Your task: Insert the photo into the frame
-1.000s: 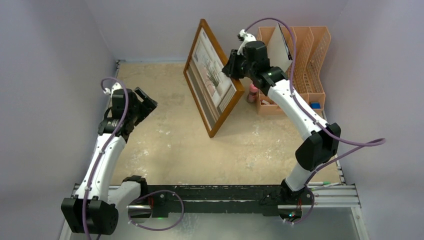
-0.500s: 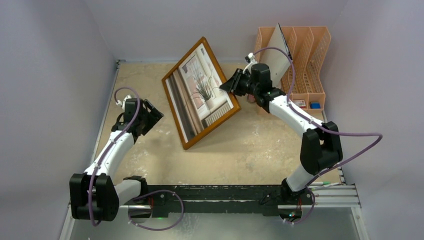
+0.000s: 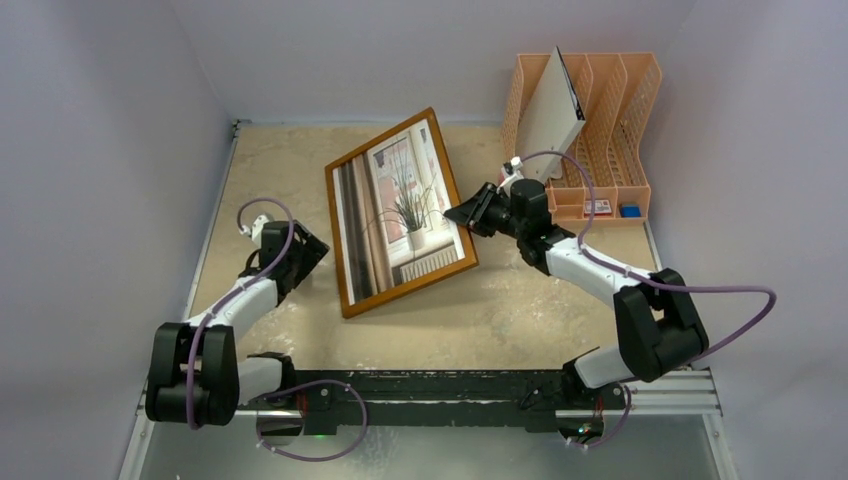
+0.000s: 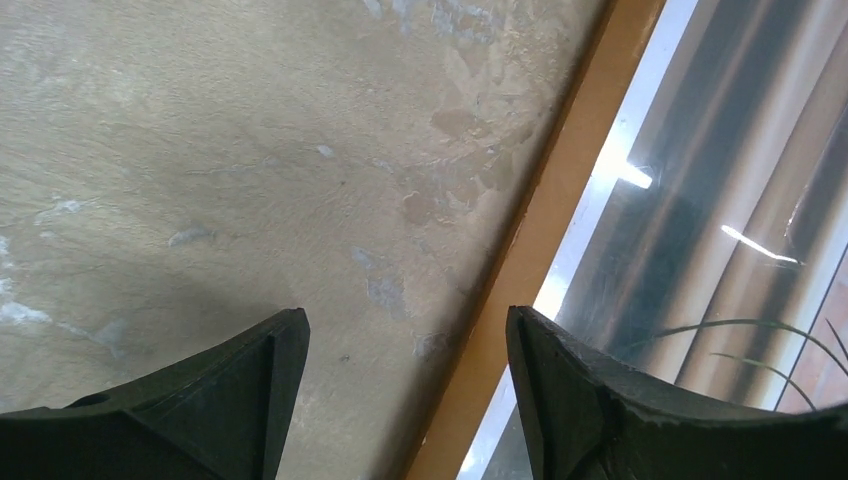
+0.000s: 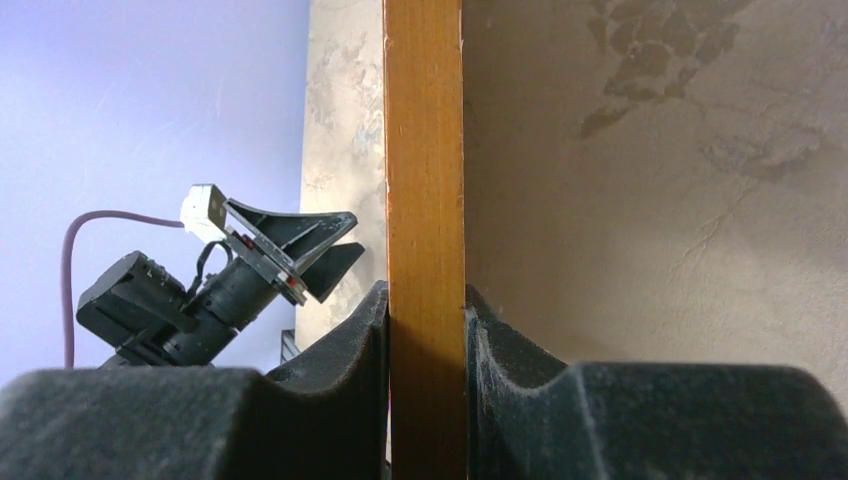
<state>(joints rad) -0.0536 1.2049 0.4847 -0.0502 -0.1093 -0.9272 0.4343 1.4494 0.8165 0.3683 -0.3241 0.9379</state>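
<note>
The frame (image 3: pixel 336 240), light brown wood with a clear pane, is held tilted over the table's middle. The photo (image 3: pixel 400 215) of a spiky green plant at a curtained window shows inside it. My right gripper (image 3: pixel 468 213) is shut on the frame's right edge; in the right wrist view the wooden edge (image 5: pixel 425 150) runs between the pads of that gripper (image 5: pixel 427 300). My left gripper (image 3: pixel 305 255) is open and empty, low over the table at the frame's left edge. In the left wrist view the gripper (image 4: pixel 403 315) is just short of the wooden edge (image 4: pixel 530 240), with the photo (image 4: pixel 720 200) under glare.
A peach file organiser (image 3: pixel 610 120) stands at the back right with a pale flat board (image 3: pixel 550 110) upright in its left slot. Small items (image 3: pixel 598 207) lie at its base. Purple walls close in the table's left, back and right.
My right gripper has lowered the frame from standing on edge to a gentler tilt, swinging it left and nearer. My left arm has dropped down and come close to the frame's left edge.
</note>
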